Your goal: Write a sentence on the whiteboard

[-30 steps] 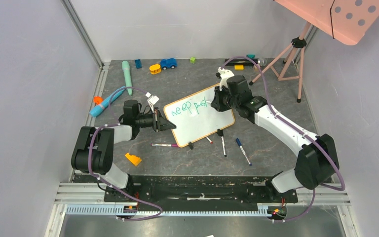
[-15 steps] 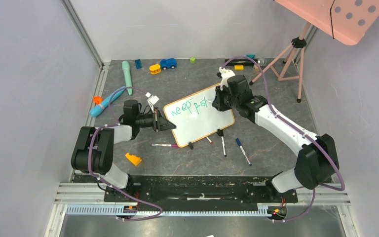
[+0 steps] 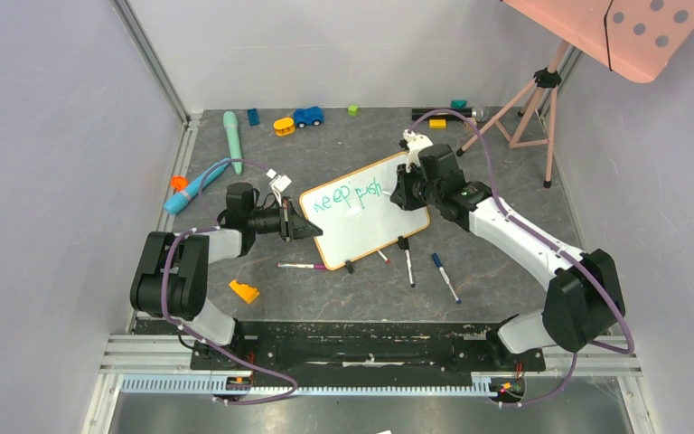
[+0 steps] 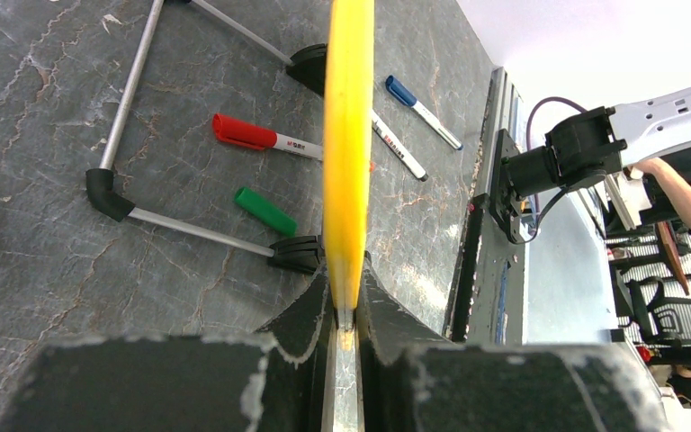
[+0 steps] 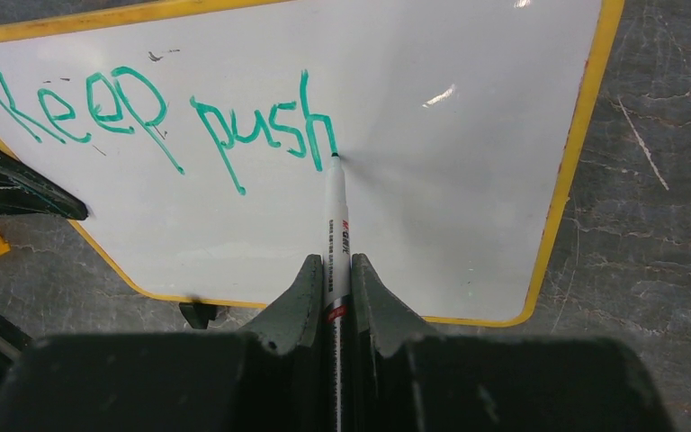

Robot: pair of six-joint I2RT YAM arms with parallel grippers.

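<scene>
Small rectangular white board with thin orange frame (image 3: 368, 221) was seen mid-table, propped on two black clip feet (image 3: 403, 242). Green handwritten words (image 5: 157, 117) read "Keep push", upper left of board. Tip of white-barrelled marker (image 5: 336, 216) was pressed against board just after "h". Marker was clamped between narrow fingers of right gripper (image 5: 335, 270). Board's left edge was pinched by left gripper (image 4: 345, 301), jaws nearly closed on frame. Red-capped marker (image 4: 265, 137), green cap (image 4: 264, 211) and blue-capped marker (image 4: 423, 99) were seen lying on grey stone-patterned table (image 3: 325, 298) near board's feet.
</scene>
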